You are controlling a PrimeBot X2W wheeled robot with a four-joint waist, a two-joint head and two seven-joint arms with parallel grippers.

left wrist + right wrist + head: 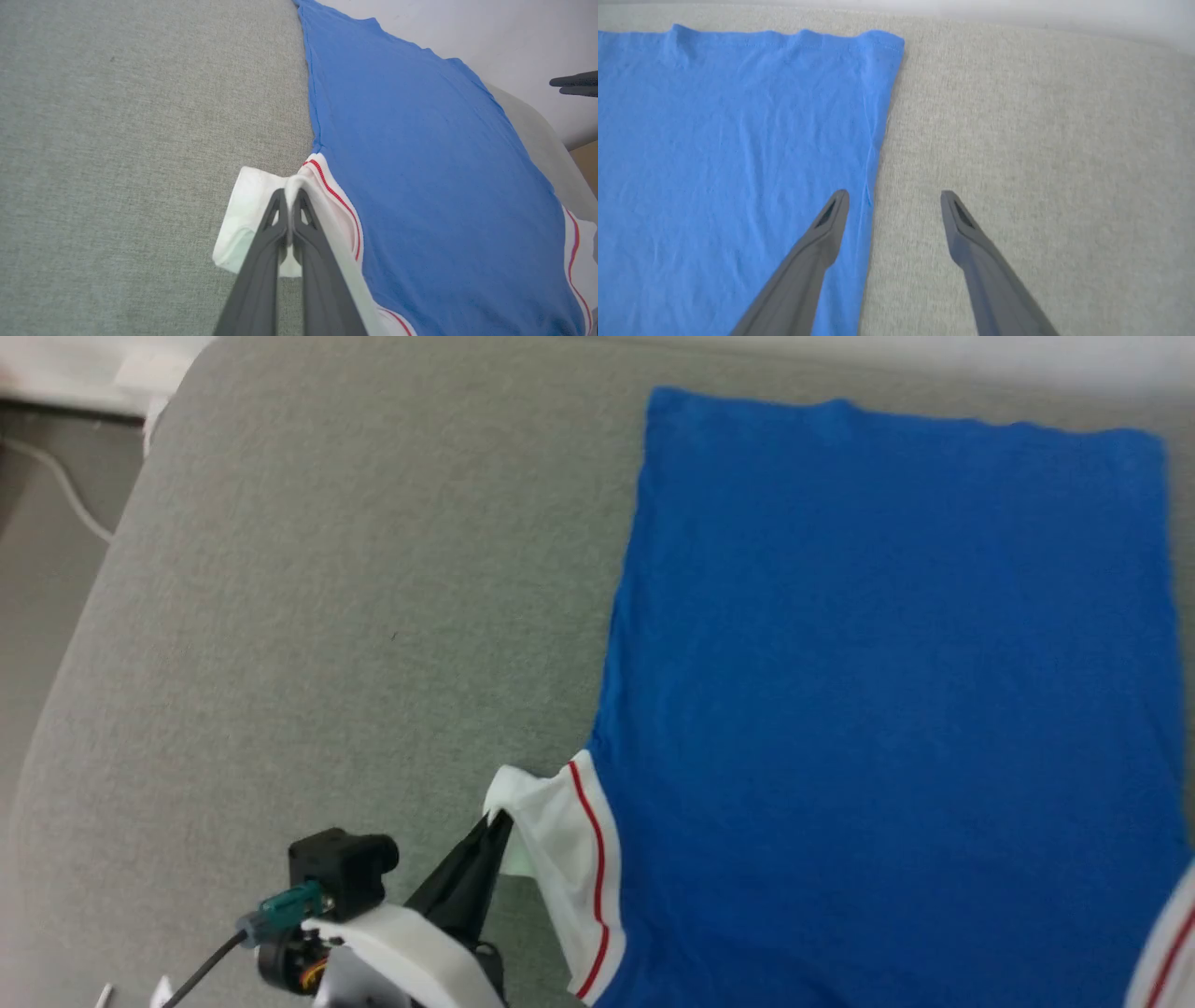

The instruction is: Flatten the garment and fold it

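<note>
The garment (887,663) lies spread flat on the grey cushioned surface, plain blue side up, hem toward the far edge. Its white left sleeve (551,840) with red trim is bunched at the lower middle of the head view. My left gripper (499,821) is shut on a fold of that sleeve; in the left wrist view the gripper (290,196) pinches the white sleeve (247,205) between closed fingers. My right gripper (893,198) stands open, straddling the garment's (728,149) right side edge, one finger over blue cloth, the other over bare surface. No lettering or number shows.
The grey fabric surface (327,616) extends wide to the left of the garment, with its rounded edge at the far left. A white cable (65,490) lies on the floor beyond. The other sleeve's (1167,943) white edge peeks at the lower right.
</note>
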